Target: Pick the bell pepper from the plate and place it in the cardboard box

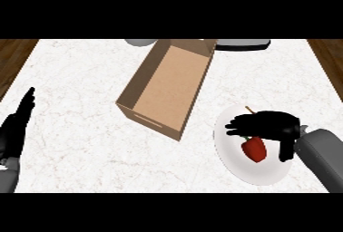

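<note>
A red bell pepper [254, 149] lies on a white plate [236, 164] at the counter's right side. My right hand [267, 124] hovers just over the pepper's upper end, fingers nearly straight and pointing left, thumb hanging down on the pepper's right. Whether it touches the pepper I cannot tell. The open cardboard box [169, 86] sits left of the plate, tilted, its inside bare. My left hand [16, 124] rests at the left edge, fingers straight and pointing up.
A grey rounded object [139, 42] and a dark and white object [242, 44] stand at the counter's far edge behind the box. Brown wooden floor [13, 54] shows past the counter's left and right sides.
</note>
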